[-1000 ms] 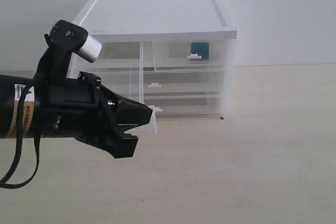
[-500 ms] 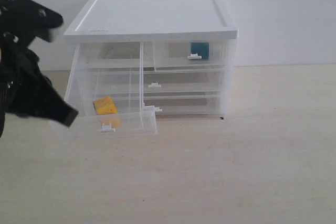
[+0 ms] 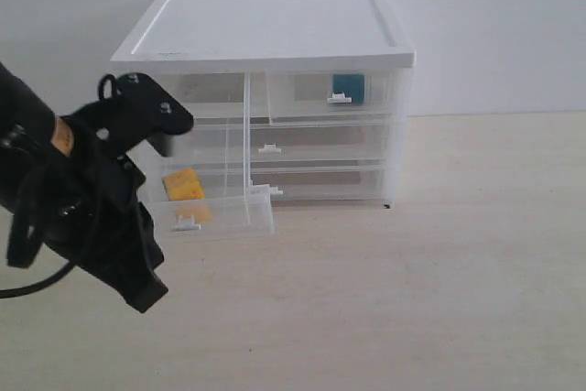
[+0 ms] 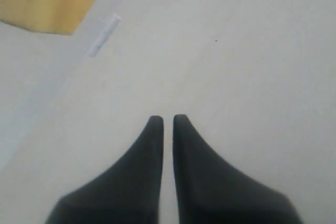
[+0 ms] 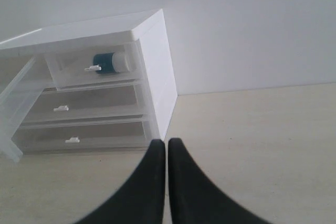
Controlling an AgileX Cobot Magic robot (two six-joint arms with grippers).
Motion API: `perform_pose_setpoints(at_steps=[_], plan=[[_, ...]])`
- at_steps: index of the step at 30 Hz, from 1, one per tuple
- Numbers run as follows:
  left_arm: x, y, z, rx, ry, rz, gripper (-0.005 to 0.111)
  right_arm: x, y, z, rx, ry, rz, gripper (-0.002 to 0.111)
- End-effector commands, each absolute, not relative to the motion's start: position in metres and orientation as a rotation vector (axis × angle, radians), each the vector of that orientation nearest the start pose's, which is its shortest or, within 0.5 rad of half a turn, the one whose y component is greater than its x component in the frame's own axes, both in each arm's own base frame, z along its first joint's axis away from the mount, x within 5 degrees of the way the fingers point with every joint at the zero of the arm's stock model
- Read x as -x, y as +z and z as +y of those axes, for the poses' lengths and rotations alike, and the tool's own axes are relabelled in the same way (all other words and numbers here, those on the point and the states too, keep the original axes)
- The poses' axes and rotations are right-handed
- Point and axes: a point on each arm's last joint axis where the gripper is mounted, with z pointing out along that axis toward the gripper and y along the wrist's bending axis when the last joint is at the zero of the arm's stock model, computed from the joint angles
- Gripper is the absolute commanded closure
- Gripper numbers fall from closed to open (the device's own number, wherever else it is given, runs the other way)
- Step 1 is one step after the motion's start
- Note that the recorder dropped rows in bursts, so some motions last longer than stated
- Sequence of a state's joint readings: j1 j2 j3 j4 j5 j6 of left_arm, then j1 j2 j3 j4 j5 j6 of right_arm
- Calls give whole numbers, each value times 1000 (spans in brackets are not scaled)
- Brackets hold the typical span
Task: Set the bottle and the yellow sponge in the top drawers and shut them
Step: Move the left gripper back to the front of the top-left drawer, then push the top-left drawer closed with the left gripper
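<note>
The teal, white-capped bottle [image 3: 348,87] is seen lying on its side behind the front edge of the pushed-in right top drawer [image 3: 307,91], while the pitted yellow sponge [image 3: 183,184] lies near the front left corner of the left top drawer [image 3: 233,215], which is pulled out and tipped downward.

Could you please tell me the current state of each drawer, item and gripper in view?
left top drawer: pulled out, front sagging downward, sponge inside.
yellow sponge: lying in the open drawer.
right top drawer: shut, bottle inside.
bottle: lying on its side, cap on.
two full-width drawers: both shut.
left gripper: shut, empty.
right gripper: shut, empty.
</note>
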State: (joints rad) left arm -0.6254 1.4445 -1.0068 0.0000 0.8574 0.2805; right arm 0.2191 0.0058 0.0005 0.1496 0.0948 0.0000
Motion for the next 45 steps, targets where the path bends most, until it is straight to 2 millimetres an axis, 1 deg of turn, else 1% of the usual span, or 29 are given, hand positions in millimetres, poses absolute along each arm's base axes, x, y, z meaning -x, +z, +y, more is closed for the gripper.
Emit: perform_pose_setpoints(at_steps=[1,3,8,11,16,23,30,37,40,45], plan=[[-243,234,-173,-1282,-32,2471,103,-55,205,14,68,299,1575,108],[-249,231,-175,-1231,1,2449,103,-55,205,14,68,299,1575,108],[-250,235,-181,-1221,167,2359,103,-55,205,14,68,299,1575,108],[-252,238,-184,-1185,235,2301,103,-55,205,14,68,299,1575,108],[-258,243,-182,-1098,320,2255,103,-55,205,14,68,299,1575,108],[-263,247,-184,-1059,330,2191,103,-55,205,14,68,299,1575,108],[-269,252,-181,-992,393,2136,103,-55,205,14,68,299,1575,108],[-271,256,-184,-980,360,2109,103,-55,206,14,68,299,1574,108],[-273,260,-188,-978,333,2084,103,-55,206,14,68,299,1574,108],[-277,268,-190,-1007,351,2014,103,-55,206,14,68,299,1574,108]])
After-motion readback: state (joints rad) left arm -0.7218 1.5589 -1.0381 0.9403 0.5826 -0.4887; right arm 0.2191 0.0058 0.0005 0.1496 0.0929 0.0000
